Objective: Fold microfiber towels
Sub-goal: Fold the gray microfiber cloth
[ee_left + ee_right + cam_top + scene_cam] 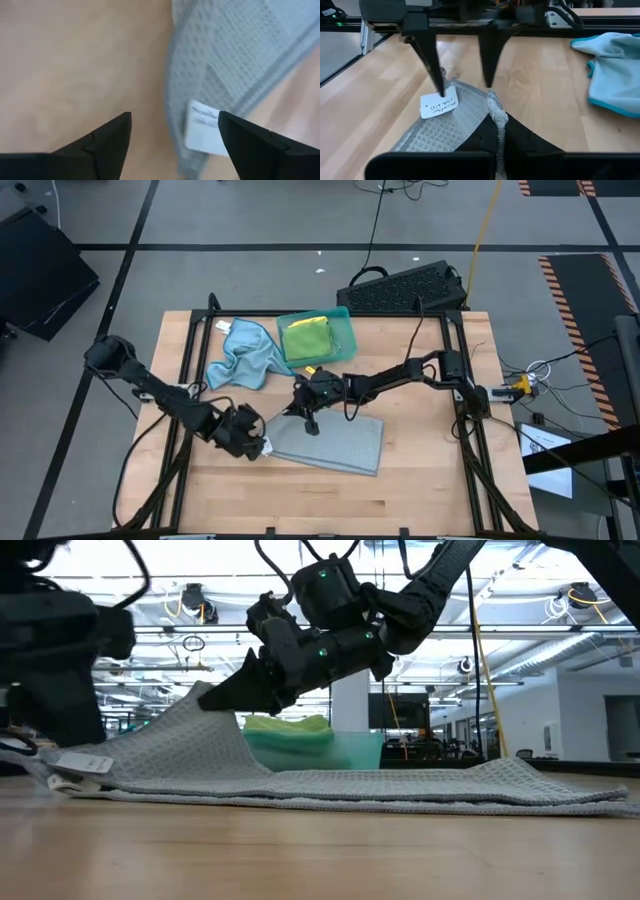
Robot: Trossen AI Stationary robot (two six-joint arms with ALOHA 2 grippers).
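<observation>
Lying flat mid-table, the grey microfiber towel is half folded; the right gripper pinches its far edge shut, lifting it to fold over, while the left gripper hovers with fingers apart over the tagged corner.

The grey waffle-weave microfiber towel is appearing blurred in the left wrist view, and its white tag's print is proving illegible. The crumpled light blue microfiber cloth is being cut off by the right wrist picture's edge.
</observation>
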